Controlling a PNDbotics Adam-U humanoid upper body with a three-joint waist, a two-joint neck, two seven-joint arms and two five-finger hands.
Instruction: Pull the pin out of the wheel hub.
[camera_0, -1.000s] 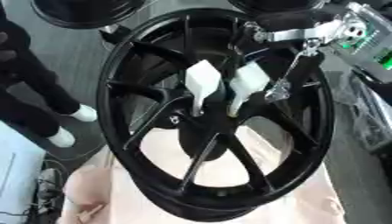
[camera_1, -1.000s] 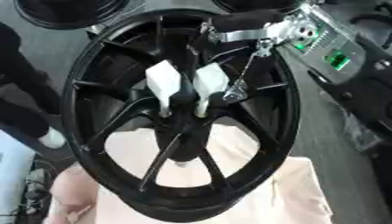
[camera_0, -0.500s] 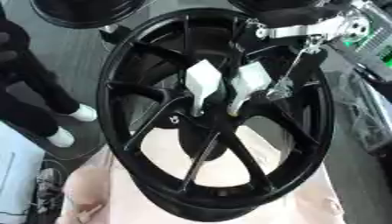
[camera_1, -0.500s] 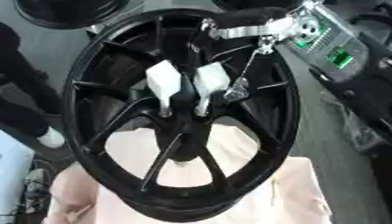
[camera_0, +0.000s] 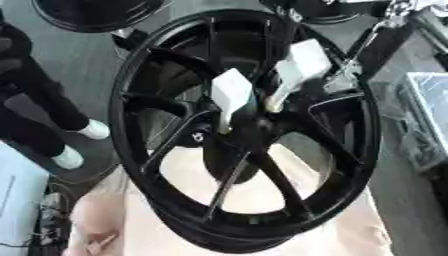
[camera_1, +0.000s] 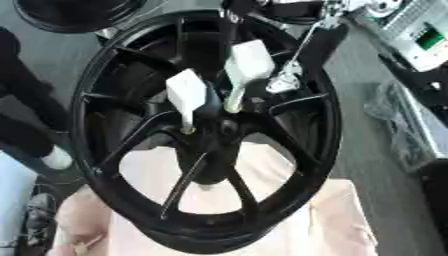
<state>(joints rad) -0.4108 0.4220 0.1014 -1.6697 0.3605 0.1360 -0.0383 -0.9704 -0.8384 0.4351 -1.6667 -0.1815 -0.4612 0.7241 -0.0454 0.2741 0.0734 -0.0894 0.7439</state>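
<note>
The big black wheel hub (camera_0: 245, 130) filled the middle of the frame, looking heavy and stiff, and the right hand (camera_0: 337, 80) at upper right had its fingers in view, two white-topped pins (camera_0: 232, 95) sticking up.

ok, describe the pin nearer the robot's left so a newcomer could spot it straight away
Start at the big black wheel filling the view, and go to its dark hub where the spokes meet. Two pale pins stick up from there; this pin is the lower one on the view's left, while its neighbour sits higher and further right.
</note>
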